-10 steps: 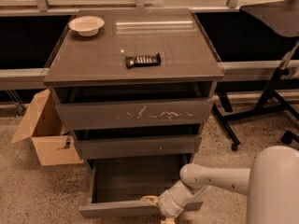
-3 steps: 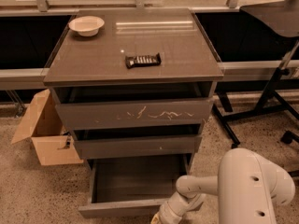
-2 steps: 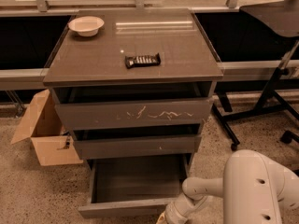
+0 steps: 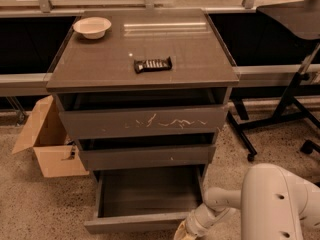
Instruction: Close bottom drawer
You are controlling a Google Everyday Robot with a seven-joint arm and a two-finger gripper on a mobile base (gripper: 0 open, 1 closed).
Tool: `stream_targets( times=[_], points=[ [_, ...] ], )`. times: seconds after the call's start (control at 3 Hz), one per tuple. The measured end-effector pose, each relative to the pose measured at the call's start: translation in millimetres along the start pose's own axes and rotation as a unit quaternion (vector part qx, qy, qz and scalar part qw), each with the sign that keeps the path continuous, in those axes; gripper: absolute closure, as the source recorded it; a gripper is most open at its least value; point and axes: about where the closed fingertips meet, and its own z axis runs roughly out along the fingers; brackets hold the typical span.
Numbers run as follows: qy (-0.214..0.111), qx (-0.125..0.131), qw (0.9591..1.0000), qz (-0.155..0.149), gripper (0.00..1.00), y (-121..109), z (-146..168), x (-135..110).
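The bottom drawer of the dark grey-brown cabinet stands pulled out, its plain slim front near the lower edge of the camera view and its inside empty. Above it are the drawer with a small white speck and the tall drawer with white scratches, both nearly shut. My gripper is at the bottom edge, low by the drawer front's right end, with the white arm reaching in from the right. Its fingertips are cut off by the frame edge.
A white bowl and a dark snack bar lie on the cabinet top. An open cardboard box stands on the floor to the left. A black table base stands to the right.
My gripper has dropped lower and slid a little to the right along the drawer front. The drawer stays pulled out by about the same amount.
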Motion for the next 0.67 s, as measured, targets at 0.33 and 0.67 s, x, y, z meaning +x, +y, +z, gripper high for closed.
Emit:
stream_targets(
  times=[0.33, 0.67],
  points=[
    [0.007, 0.016, 0.9998, -0.003, 0.97, -25.6, -9.6, 10.2],
    [0.009, 0.026, 0.9996, -0.006, 0.74, -39.1, -16.0, 13.2]
  ],
)
